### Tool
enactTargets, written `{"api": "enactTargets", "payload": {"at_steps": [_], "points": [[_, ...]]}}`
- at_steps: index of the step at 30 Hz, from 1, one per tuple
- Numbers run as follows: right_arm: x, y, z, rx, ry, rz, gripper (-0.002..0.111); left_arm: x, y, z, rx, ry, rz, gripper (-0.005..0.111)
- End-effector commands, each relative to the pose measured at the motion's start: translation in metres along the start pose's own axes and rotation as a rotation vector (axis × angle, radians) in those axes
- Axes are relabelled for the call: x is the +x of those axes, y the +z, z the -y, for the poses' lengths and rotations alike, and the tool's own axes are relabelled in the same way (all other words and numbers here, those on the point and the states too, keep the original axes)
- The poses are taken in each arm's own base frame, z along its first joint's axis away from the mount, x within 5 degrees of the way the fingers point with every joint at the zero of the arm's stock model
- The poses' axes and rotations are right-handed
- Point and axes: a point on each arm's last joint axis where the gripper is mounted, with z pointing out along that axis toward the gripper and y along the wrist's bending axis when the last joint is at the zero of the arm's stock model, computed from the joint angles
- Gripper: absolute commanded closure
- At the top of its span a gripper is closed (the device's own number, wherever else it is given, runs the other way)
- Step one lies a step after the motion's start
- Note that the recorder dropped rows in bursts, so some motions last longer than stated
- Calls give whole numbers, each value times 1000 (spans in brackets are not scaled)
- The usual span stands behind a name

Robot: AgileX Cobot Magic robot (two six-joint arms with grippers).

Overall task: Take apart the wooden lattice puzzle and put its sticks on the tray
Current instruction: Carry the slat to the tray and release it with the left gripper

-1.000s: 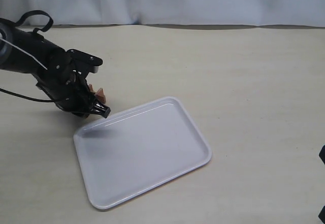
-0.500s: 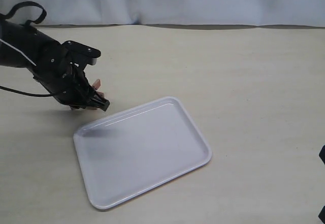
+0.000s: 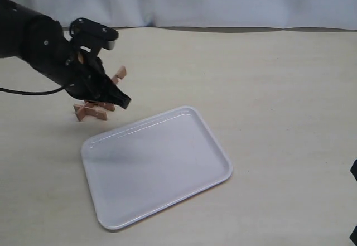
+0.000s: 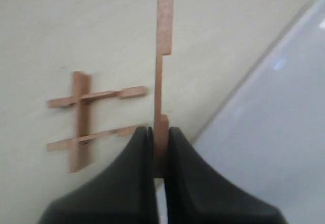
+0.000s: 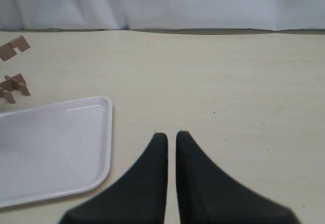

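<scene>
Left end effector (image 4: pixel 161 144) pinching one stick (image 4: pixel 165 31), lattice puzzle (image 4: pixel 81 117) beside empty tray (image 3: pixel 162 168), right end effector (image 5: pixel 171 148) pressed together

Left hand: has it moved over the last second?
Yes. The left hand has risen up and away from the tray's nearest corner, lifting one stick off the puzzle left on the table.

Lab-like test bench: bare beige tabletop (image 3: pixel 279 90), white curtain (image 3: pixel 223 0) backdrop.

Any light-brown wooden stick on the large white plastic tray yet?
No, the white tray shows bare; the left gripper holds one stick, and the remaining puzzle lies on the table beside it.
</scene>
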Motion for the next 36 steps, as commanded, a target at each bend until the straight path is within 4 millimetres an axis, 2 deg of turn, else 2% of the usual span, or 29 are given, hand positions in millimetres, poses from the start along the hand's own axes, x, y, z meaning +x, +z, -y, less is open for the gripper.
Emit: {"api": "enactTargets", "payload": {"at_steps": [1, 7, 10, 15, 20, 23, 25, 27, 28, 29, 30, 31, 32, 33, 34, 35, 36], "points": [[1, 0, 0, -3, -4, 4, 102, 2, -1, 47, 113, 142, -19, 107], [1, 0, 0, -3, -4, 4, 102, 12, 15, 89, 177, 220, -80, 107], [1, 0, 0, -3, -4, 4, 102, 15, 27, 100, 185, 240, -80, 107], [1, 0, 0, -3, -4, 4, 102, 19, 47, 105, 191, 221, -78, 107], [1, 0, 0, -3, -4, 4, 102, 22, 57, 106, 183, 231, -91, 106], [1, 0, 0, -3, -4, 4, 102, 22, 58, 105, 179, 242, -87, 95], [1, 0, 0, -3, -4, 4, 102, 19, 56, 105, 178, 254, -100, 81], [1, 0, 0, -3, -4, 4, 102, 14, 53, 106, 179, 265, -119, 67], [1, 0, 0, -3, -4, 4, 102, 8, 43, 106, 183, 272, -143, 54], [1, 0, 0, -3, -4, 4, 102, 6, 38, 105, 185, 277, -163, 51], [1, 0, 0, -3, -4, 4, 102, -2, 23, 104, 175, 300, -185, 49], [1, 0, 0, -3, -4, 4, 102, -5, 16, 102, 164, 308, -189, 49], [1, 0, 0, -3, -4, 4, 102, -14, -1, 94, 102, 310, -170, 49], [1, 0, 0, -3, -4, 4, 102, -17, -9, 88, 66, 301, -154, 49], [1, 0, 0, -3, -4, 4, 102, -22, -24, 68, -26, 245, -119, 49], [1, 0, 0, -3, -4, 4, 102, -23, -29, 58, -60, 210, -122, 49], [1, 0, 0, -3, -4, 4, 102, -21, -38, 35, -91, 148, -156, 49]]}}
